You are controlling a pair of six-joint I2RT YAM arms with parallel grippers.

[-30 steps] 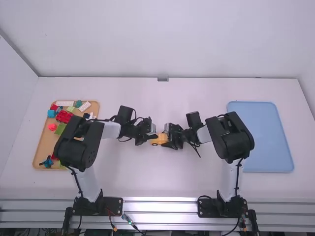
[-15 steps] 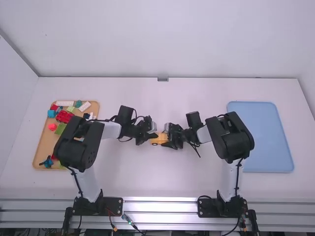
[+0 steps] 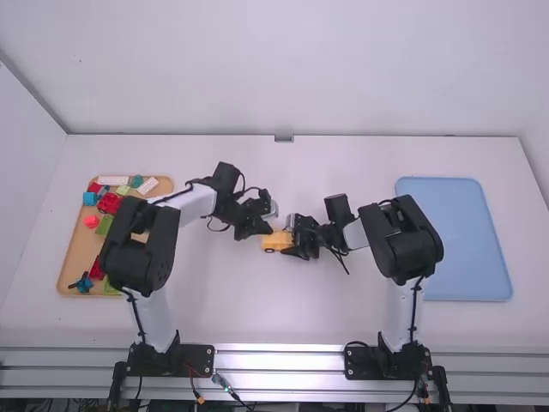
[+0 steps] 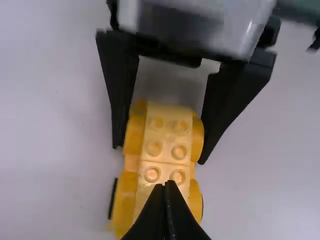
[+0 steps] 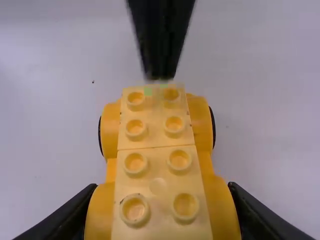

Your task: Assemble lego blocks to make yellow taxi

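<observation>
Where the worktop (image 3: 257, 309) is at its middle, my right gripper (image 4: 160, 152) grips the sides of the yellow taxi (image 3: 274, 242). The taxi's long axis runs toward my left gripper (image 4: 165, 186), closed and empty by the free-end studs (image 5: 136, 128).

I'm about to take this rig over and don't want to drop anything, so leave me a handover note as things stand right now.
Left tool: shut, nothing between its fingers, by the car's end away from the right tool.
Right tool: shut on the yellow car, mid-table between the arms.
Done: two pale yellow studded blocks sit end to end along the car's top.
Left: probably a check that they are seated, then release. I can't tell if more pieces belong; loose blocks lie in the wooden tray.
</observation>
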